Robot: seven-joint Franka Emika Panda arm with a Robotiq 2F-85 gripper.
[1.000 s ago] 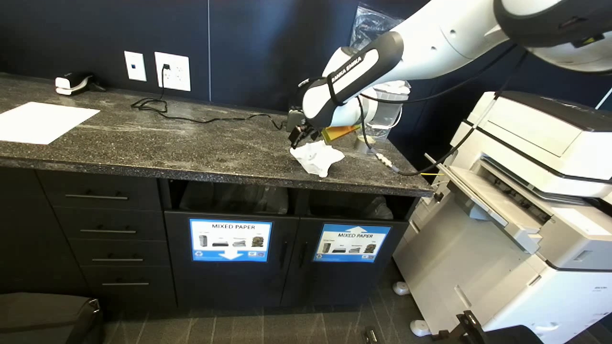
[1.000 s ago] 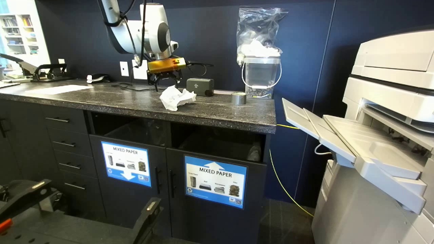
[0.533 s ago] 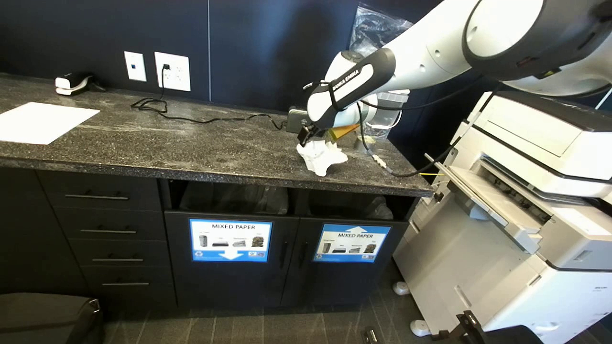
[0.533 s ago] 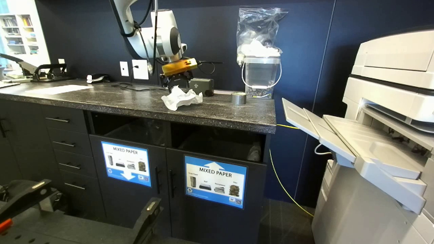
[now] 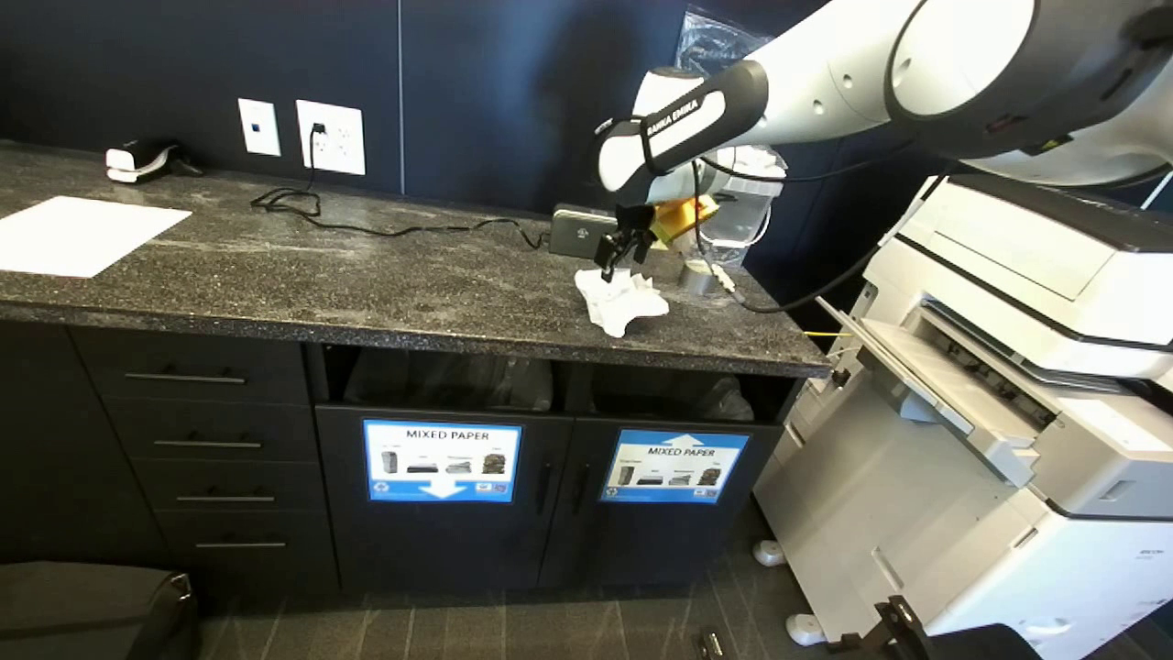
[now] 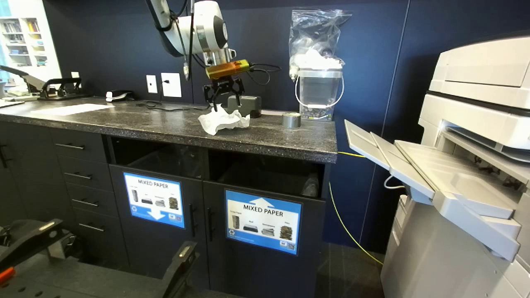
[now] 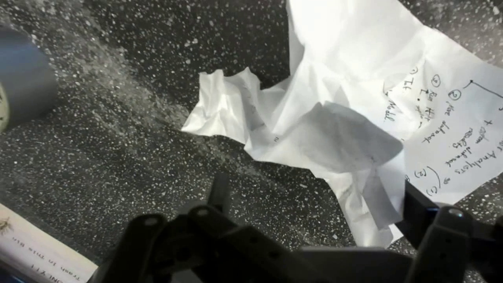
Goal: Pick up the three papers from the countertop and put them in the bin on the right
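A crumpled white paper lies on the dark countertop near its front edge, in both exterior views point(image 5: 621, 307) point(image 6: 223, 122). In the wrist view the paper point(image 7: 334, 118) shows handwriting. A flat white sheet point(image 5: 87, 234) lies at the left; it also shows in an exterior view point(image 6: 72, 109). I cannot make out a separate third paper. My gripper point(image 5: 625, 257) point(image 6: 227, 106) is open and empty just above the crumpled paper. In the wrist view one fingertip of the gripper point(image 7: 316, 198) is over the paper, the other over bare counter. The right bin point(image 5: 674, 399) point(image 6: 265, 178) sits under the counter behind an open slot.
A tape roll point(image 6: 291, 120), a small dark box point(image 6: 245, 106) and a clear bucket point(image 6: 319, 89) stand right of and behind the paper. A printed card point(image 7: 39, 251) lies at the wrist view's lower left. A printer point(image 5: 1008, 412) stands beyond the counter's right end.
The crumpled paper has shifted a little to the right. My gripper has moved right, was low at the paper half a second ago, and is now higher.
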